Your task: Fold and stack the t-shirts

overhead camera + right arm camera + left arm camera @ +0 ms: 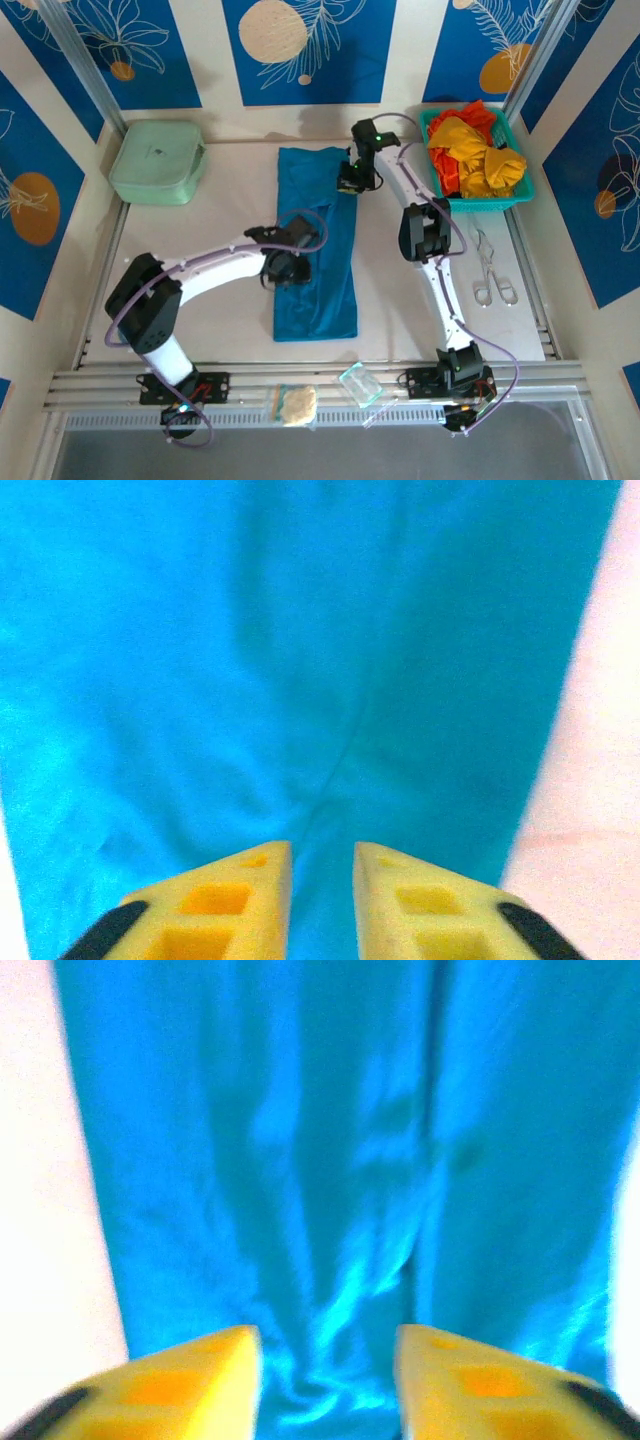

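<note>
The left gripper (328, 1380) hangs empty, fingers well apart, over the teal-blue t-shirt (330, 1160). The right gripper (322, 900) shows a narrower gap and also holds nothing, poised near the cloth's far right edge. The shirt lies as a long strip down the middle of the table (225, 215), apparently folded lengthwise. It looks thin, limp and light, so it will likely sag and slide unless pinched at a corner or edge through every layer. The yellow-orange and red t-shirts (470, 150) lie bunched in the teal basket (490, 204), far right.
</note>
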You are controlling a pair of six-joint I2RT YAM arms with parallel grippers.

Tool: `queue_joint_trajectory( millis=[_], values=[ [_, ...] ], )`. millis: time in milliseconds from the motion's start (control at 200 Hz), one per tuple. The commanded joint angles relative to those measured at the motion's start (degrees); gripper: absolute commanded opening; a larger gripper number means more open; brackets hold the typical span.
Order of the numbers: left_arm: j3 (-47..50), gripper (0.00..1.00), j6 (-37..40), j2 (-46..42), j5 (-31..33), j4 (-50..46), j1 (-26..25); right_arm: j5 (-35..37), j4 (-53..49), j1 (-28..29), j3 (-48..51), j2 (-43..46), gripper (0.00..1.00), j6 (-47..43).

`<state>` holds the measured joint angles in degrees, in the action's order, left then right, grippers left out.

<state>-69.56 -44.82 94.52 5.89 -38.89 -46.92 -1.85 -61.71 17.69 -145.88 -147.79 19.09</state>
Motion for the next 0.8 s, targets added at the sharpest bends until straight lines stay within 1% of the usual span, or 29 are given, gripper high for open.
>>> queue_joint_trajectory(
  millis=[0, 70, 110, 195, 245, 290, 320, 330, 375, 405, 435, 470, 500, 535, 570, 620, 675, 740, 795],
  values=[
    [-10.1, 0.66, 13.3, -6.0, 15.5, -5.5, -0.3, 4.4, 3.0, 1.9, 2.3, 19.3, 0.29, -10.8],
    [-13.0, 0.84, 22.1, -9.2, 21.2, -1.4, -0.3, 7.1, 5.2, 3.4, 8.9, 29.8, 0.32, -15.5],
    [-13.1, 1.0, 27.7, -11.5, 23.5, 2.6, -0.3, 8.6, 7.5, 4.4, 14.3, 36.0, 0.33, -18.1],
    [-10.6, 0.99, 41.2, -16.6, 24.0, 13.9, -0.2, 9.1, 14.8, 7.1, 28.9, 50.7, 0.37, -23.6],
    [-8.0, 0.99, 48.6, -19.7, 21.9, 20.6, -0.1, 8.4, 20.3, 8.7, 38.6, 59.5, 0.42, -26.9],
    [-5.7, 0.99, 55.3, -22.3, 19.0, 25.5, -0.1, 7.6, 24.9, 10.0, 47.4, 67.2, 0.5, -29.8],
    [-3.5, 0.99, 59.7, -24.0, 17.0, 29.0, -0.2, 5.9, 28.4, 10.8, 54.4, 72.9, 0.57, -33.7],
    [-2.8, 0.99, 61.3, -24.6, 16.2, 30.0, -0.1, 5.7, 28.9, 10.8, 54.9, 73.8, 0.58, -34.3],
    [1.2, 0.99, 69.7, -27.7, 10.6, 33.5, -0.1, 2.8, 32.3, 11.7, 64.4, 81.0, 0.7, -40.2],
    [4.2, 1.0, 75.0, -29.8, 6.6, 35.4, -0.2, 2.0, 33.3, 12.7, 70.0, 85.5, 0.76, -44.6],
    [7.4, 1.0, 79.3, -32.1, 3.2, 36.9, -0.1, 1.7, 34.3, 13.2, 75.3, 89.7, 0.85, -48.2],
    [11.3, 0.99, 84.9, -34.8, -1.0, 38.0, -0.1, 0.6, 34.1, 13.5, 80.5, 93.9, 0.9, -52.3],
    [14.6, 0.97, 91.1, -37.2, -4.6, 37.5, -0.2, -0.7, 31.9, 13.5, 83.7, 96.7, 0.9, -56.1],
    [17.6, 0.93, 98.3, -39.6, -9.0, 34.4, -0.2, -2.0, 27.9, 13.8, 85.7, 98.9, 0.89, -59.8],
    [19.4, 0.89, 102.8, -41.8, -11.9, 30.7, -0.2, -2.0, 23.8, 14.2, 87.0, 100.2, 0.88, -61.5],
    [19.5, 0.85, 104.7, -43.1, -12.8, 24.8, -0.3, -1.6, 18.0, 14.8, 88.5, 101.1, 0.85, -64.1],
    [17.5, 0.82, 105.8, -43.3, -13.5, 15.3, -0.4, -0.5, 12.5, 16.6, 91.1, 101.9, 0.84, -68.5],
    [16.2, 0.8, 108.0, -43.9, -15.2, 5.5, -1.3, 2.9, 10.2, 20.1, 95.0, 102.7, 0.84, -71.3],
    [17.5, 0.79, 109.1, -44.8, -15.4, 1.9, -2.9, 4.4, 9.8, 22.2, 97.9, 102.8, 0.83, -72.8]
  ],
)
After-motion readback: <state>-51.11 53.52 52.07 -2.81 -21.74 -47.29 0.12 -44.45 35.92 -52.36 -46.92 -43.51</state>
